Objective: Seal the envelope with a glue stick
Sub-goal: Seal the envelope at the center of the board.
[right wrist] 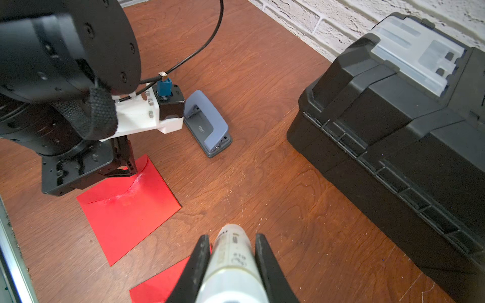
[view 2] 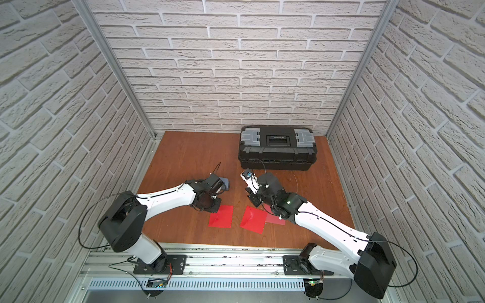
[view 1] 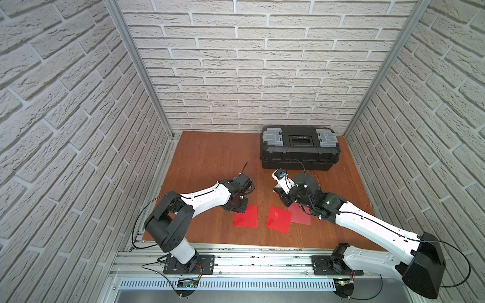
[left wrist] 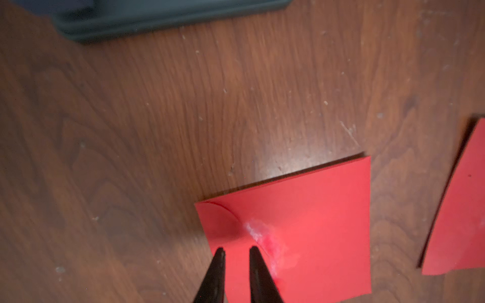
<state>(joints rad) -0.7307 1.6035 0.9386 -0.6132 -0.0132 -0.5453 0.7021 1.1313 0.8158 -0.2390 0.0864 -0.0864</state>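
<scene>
A red envelope (view 1: 246,216) (right wrist: 126,210) lies flat on the wooden table, its flap folded down with a whitish glue smear (left wrist: 259,236) along the flap's edge. My left gripper (left wrist: 237,248) (view 1: 240,208) points down at the flap near one corner. Its fingers stand a narrow gap apart with nothing between them. My right gripper (right wrist: 232,236) (view 1: 280,196) is shut on the glue stick (right wrist: 232,251), a white tube with a faint label. It holds the tube above the table to the right of that envelope.
A second red envelope (view 1: 278,219) (left wrist: 459,210) lies beside the first, and a paler one (view 1: 300,216) lies partly under the right arm. A grey-blue hole punch (right wrist: 206,126) (view 2: 225,184) sits just behind the left gripper. A black toolbox (view 1: 300,149) (right wrist: 393,131) stands at the back right.
</scene>
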